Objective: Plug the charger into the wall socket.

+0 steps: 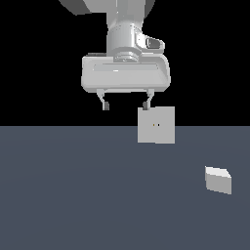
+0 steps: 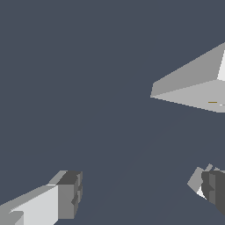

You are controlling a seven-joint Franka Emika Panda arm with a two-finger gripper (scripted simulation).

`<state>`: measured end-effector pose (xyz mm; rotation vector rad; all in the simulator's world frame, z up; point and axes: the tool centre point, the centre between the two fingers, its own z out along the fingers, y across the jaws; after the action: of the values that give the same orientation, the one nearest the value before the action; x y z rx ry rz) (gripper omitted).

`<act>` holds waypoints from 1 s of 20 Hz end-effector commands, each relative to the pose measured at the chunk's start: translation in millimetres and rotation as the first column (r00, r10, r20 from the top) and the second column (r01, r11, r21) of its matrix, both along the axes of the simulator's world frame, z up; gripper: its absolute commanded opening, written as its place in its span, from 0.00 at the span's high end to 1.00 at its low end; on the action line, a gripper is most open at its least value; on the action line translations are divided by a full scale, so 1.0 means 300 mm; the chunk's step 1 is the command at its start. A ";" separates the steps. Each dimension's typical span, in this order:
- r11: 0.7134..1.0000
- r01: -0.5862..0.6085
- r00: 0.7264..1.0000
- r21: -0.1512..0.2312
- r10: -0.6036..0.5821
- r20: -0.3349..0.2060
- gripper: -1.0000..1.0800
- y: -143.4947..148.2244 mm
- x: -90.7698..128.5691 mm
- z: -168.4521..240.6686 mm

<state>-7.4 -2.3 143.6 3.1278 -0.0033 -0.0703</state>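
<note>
The wall socket [image 1: 156, 125] is a flat upright light grey square plate with tiny dark and yellowish holes at its centre, raised above the dark floor. The charger [image 1: 218, 179] is a small light grey-white wedge-like block lying on the floor, nearer the camera and toward the exterior view's right of the socket. My gripper [image 1: 126, 105] hangs open and empty above the floor, toward the exterior view's left of the socket, with one fingertip [image 1: 146, 104] overlapping the plate's top corner. In the wrist view the gripper [image 2: 140, 191] is open and the socket [image 2: 189, 88] shows edge-on.
A dark blue-grey floor [image 1: 73, 195] fills the scene under a black background. A small light grey piece [image 2: 196, 179] shows beside one finger [image 2: 214, 188] in the wrist view; I cannot tell whether it is the charger.
</note>
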 end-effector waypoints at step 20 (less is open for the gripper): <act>0.973 0.232 0.969 -0.008 -0.231 0.089 0.04 -0.240 -0.108 -0.113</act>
<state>-34.1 -64.1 114.8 3.1015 -0.3152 0.0461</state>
